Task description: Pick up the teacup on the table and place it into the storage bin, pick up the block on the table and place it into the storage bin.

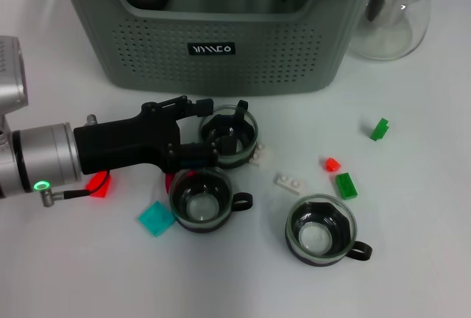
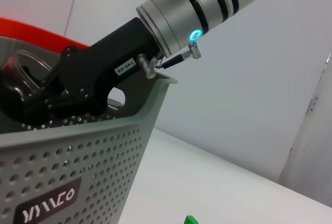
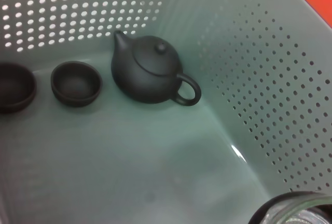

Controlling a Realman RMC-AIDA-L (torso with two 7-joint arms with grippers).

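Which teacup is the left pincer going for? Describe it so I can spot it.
Start at the storage bin and come down from its black label to the table. The teacup nearest the bin is the one, with the left pincer at its rim. The other two cups lie farther from the bin, untouched.

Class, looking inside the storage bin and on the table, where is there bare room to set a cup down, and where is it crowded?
Bare: the storage bin floor in front of the black teapot. Crowded: the table middle, where the left gripper meets three teacups among scattered blocks.
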